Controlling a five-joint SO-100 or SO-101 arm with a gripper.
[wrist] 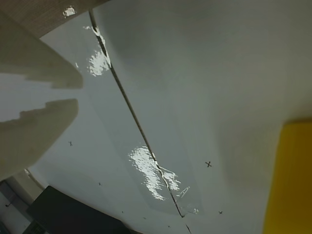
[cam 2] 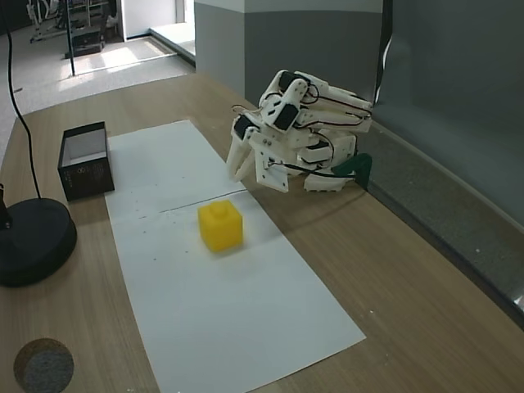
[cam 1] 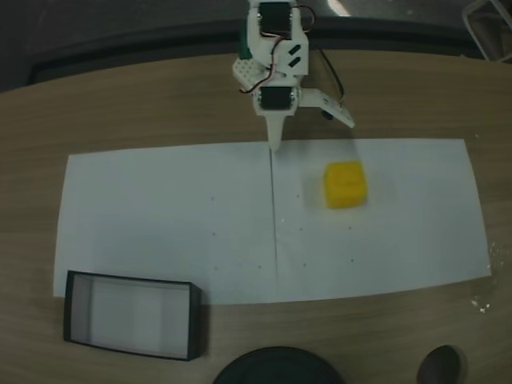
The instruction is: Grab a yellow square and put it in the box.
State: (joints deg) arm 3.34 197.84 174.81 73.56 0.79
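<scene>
Jaws (wrist: 73, 95) nearly closed and empty in wrist view, yellow square (cam 2: 221, 225) apart

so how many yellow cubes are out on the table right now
1. The yellow square sits on the white paper, right of the taped seam in a fixed view, apart from the gripper and the box.

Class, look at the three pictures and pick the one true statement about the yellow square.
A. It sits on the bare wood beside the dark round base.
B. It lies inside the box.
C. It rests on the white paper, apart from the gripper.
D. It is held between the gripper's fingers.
C: in both fixed views the yellow square sits on the white paper, clear of the gripper and far from the box.
</scene>
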